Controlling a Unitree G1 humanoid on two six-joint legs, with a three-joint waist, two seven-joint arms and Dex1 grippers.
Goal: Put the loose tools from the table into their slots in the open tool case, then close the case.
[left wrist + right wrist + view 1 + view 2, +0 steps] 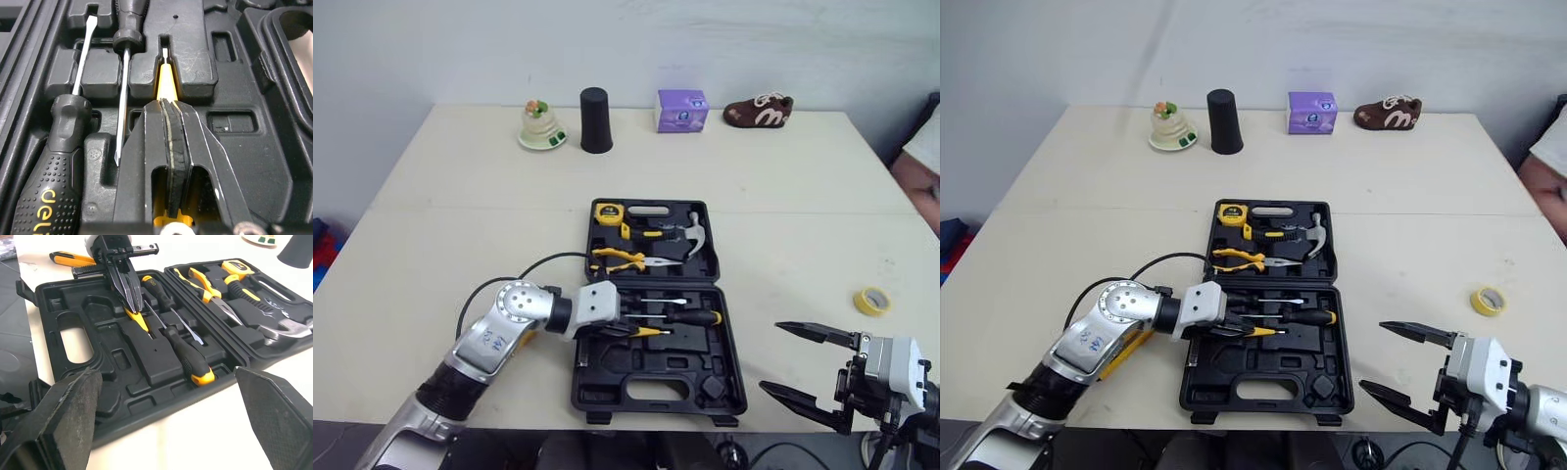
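As the left gripper [171, 105] is clamped on the yellow tool [165, 81] (a slim screwdriver, probably), its tip lies in a slot of the case's [607, 387] near half, beside two screwdrivers [54, 161]. The right gripper [771, 356] hangs spread, well apart. Released askew, the tool could ride the slot's ridge and block the lid.

Table [783, 225] bare right of case [693, 364] (tape roll [871, 301] nearby); left pincer [628, 327] blocks slots.

yellow-handled tool [165, 83]: mostly hidden under left end effector [167, 104] | person [920, 168]: cut by edge
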